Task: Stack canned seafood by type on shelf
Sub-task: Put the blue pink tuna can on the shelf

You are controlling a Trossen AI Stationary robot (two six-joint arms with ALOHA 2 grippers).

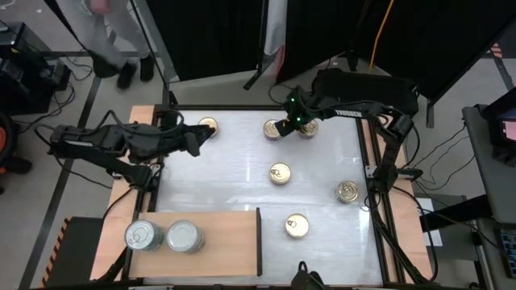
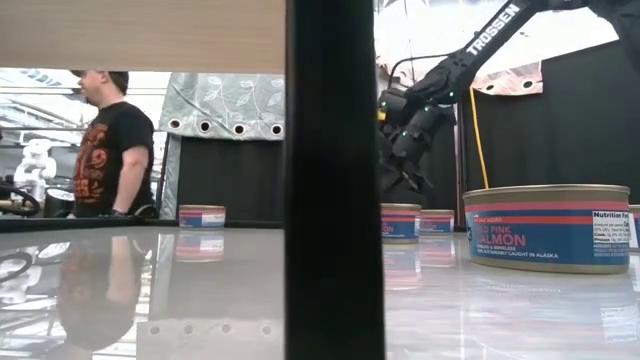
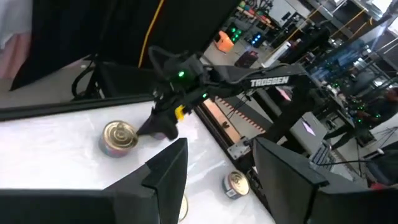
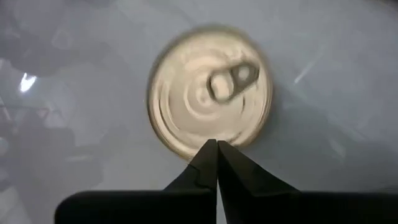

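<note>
My right gripper [image 4: 216,149] has its fingers pressed together with nothing between them, the tips meeting at the near edge of a gold pull-tab tin [image 4: 210,94] that sits flat on the white tabletop [image 1: 242,173]. From above, that gripper [image 1: 284,126] hangs over the table's far edge, at a pair of tins [image 1: 308,127] there. My left gripper [image 1: 196,134] is near the far-left corner, fingers spread partway and holding nothing, just beside another gold-lidded tin [image 1: 207,126]. Three more gold tins lie apart on the table: one in the middle [image 1: 280,173], one toward the right edge [image 1: 348,192], one nearer the front [image 1: 296,226]. On the shelf [image 1: 226,242] at the front left, two silver-lidded tins [image 1: 164,236] stand side by side, touching. Beyond the table a person [image 2: 108,145] stands in the room.
</note>
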